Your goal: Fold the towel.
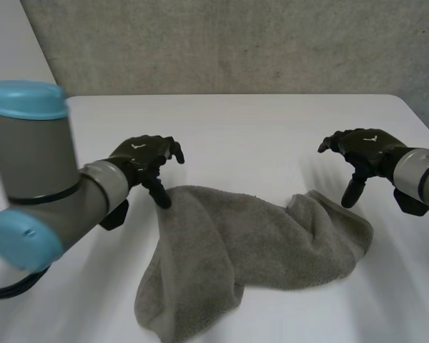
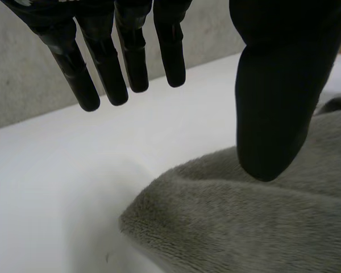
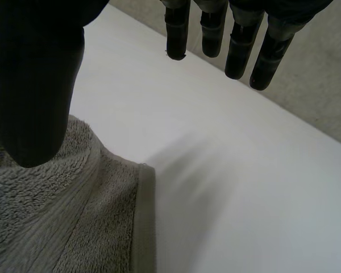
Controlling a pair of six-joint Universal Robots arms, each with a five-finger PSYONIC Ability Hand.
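Lying by the right hand (image 3: 37, 85), towel (image 3: 40, 216) shows its hem (image 3: 143, 227) in right wrist view.

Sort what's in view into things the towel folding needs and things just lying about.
For the job: grey towel, crumpled; left hand, open at its left end; right hand, open at its right end.
Just there: white table; grey wall behind.

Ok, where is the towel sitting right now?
In the head view the grey towel lies crumpled on the white table between the hands, its left corner by the left hand thumb and its right end by the right hand thumb.
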